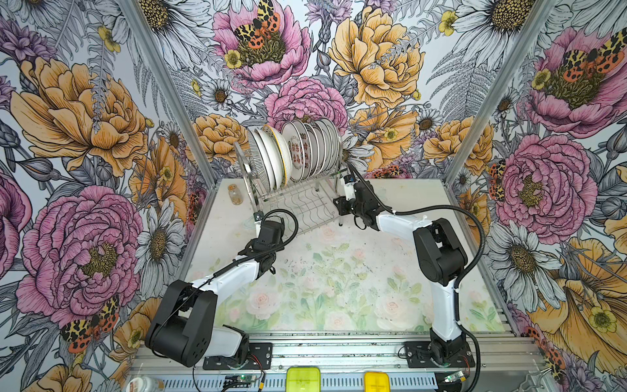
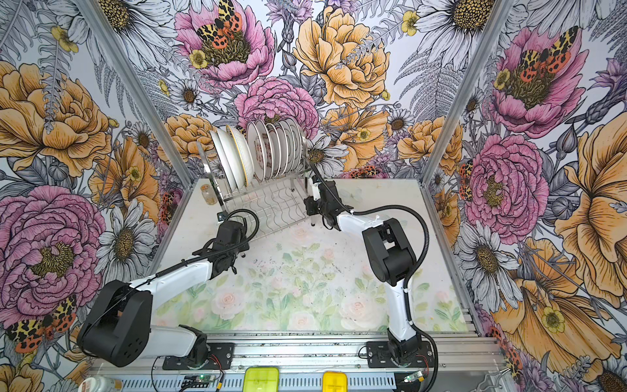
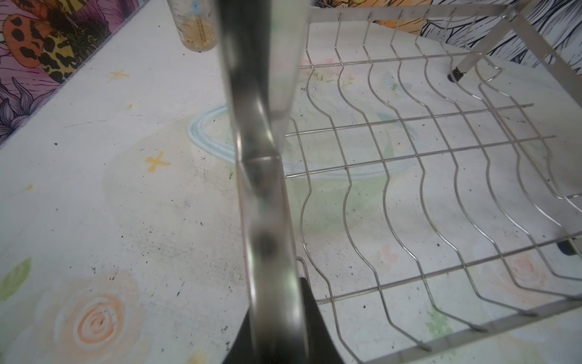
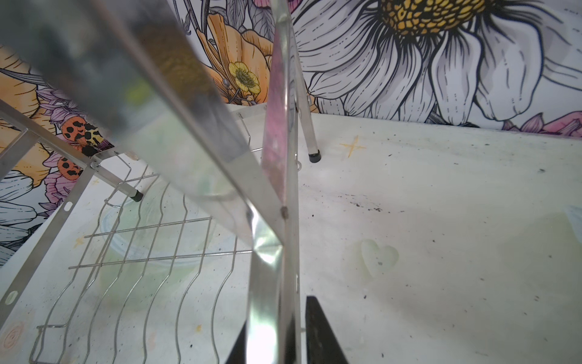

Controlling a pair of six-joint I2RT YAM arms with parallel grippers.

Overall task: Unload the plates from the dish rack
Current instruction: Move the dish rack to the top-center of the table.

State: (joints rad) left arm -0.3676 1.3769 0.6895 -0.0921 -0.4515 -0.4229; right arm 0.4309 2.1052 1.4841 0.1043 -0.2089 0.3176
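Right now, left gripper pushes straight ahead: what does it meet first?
The steel end hoop of the dish rack; the left gripper is shut on it. Beyond, probably the table; depth unclear.

Blurs the near strut of the dish rack point(image 3: 264, 201), crops the jar point(image 3: 196, 28) at the picture's edge, hides most plates point(image 1: 300, 154) behind neighbours; cannot read their red marks.

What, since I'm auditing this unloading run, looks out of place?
Both grippers clamp the dish rack itself, not the plates: left gripper and right gripper each have jaws shut on its steel end frame. Every plate stands in the upper tier.
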